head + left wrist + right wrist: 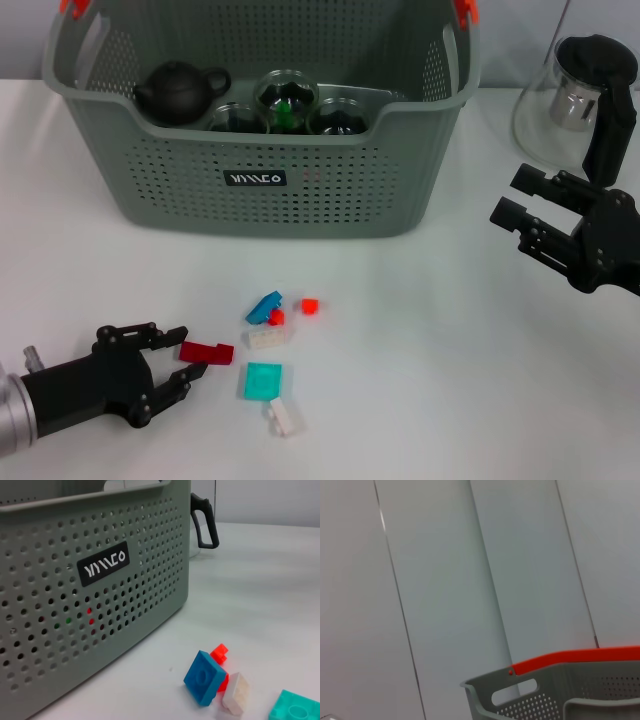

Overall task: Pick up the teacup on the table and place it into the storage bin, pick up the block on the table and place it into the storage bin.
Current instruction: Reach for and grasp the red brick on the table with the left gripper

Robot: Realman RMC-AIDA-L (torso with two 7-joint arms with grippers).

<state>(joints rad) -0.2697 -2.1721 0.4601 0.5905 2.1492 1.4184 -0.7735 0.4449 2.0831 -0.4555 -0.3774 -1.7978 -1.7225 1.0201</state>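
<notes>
Left gripper point(186, 351), fingers spread, is set around dark red block point(206, 352); right gripper point(520, 222) is held open beside storage bin point(300, 205).

Place: a plain lab or test room
Worktop point(480, 400): bare white, carrying only staged props
Wall point(445, 580): blank pale panels behind the storage bin point(300, 190)

Label on the storage bin

The storage bin point(265, 120) carries a small black label point(255, 179) with white lettering, seemingly "YIYYCO".
</notes>
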